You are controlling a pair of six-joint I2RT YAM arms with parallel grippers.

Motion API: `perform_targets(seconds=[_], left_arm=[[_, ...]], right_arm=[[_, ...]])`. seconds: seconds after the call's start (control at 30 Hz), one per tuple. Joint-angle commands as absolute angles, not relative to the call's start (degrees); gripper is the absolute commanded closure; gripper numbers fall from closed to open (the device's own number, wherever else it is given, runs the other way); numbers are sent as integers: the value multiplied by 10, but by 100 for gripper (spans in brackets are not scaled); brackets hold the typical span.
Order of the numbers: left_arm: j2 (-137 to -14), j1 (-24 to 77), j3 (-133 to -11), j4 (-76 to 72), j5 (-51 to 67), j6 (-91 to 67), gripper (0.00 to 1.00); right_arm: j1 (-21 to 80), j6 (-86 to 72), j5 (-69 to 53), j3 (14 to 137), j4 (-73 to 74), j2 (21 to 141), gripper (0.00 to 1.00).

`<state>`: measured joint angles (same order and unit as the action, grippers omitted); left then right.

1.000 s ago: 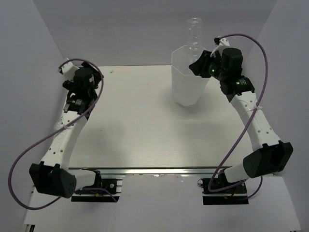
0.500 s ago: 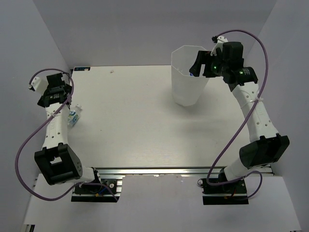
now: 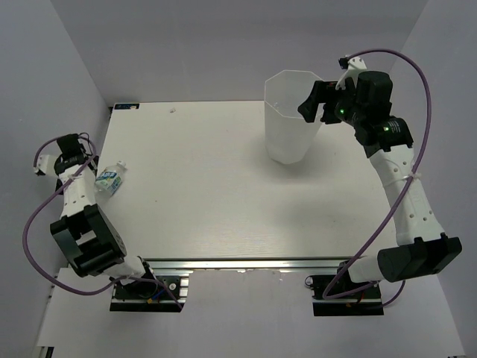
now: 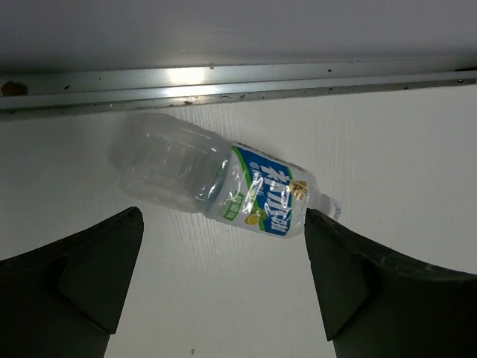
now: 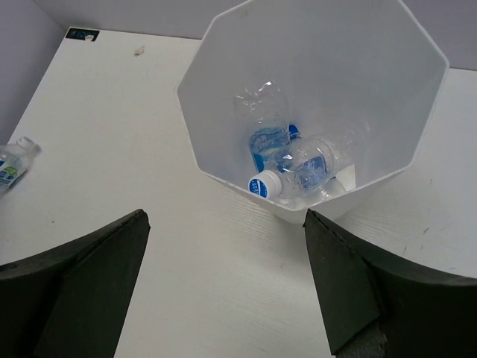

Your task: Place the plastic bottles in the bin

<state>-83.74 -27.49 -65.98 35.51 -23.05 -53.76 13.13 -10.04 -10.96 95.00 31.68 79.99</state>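
Left gripper (image 4: 223, 280) hung open beside the last bottle (image 4: 223, 186), lying sideways at the nine o'clock edge of the table (image 3: 223, 194); a skewed pinch could have rolled it off. At one o'clock, right gripper (image 5: 223, 280) gaped empty above the bin (image 5: 387, 97) holding other bottles (image 5: 294, 168).

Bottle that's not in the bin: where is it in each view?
Top external: bottle at the far left of the table, mid-height.
Left wrist: bottle centre frame, lying on its side.
Right wrist: bottle at the left edge, cut off.
Shared landmark: the table's left edge, right beside it.
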Motion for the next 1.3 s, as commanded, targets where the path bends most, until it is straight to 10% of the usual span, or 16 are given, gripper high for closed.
perform_targets(seconds=[0.0, 1.27], left_arm=[[-844, -279, -638, 350, -207, -606, 2], [-1001, -280, -635, 358, -248, -906, 8]], right_arm=[[131, -91, -101, 937, 281, 783, 11], [138, -27, -147, 978, 329, 830, 11]])
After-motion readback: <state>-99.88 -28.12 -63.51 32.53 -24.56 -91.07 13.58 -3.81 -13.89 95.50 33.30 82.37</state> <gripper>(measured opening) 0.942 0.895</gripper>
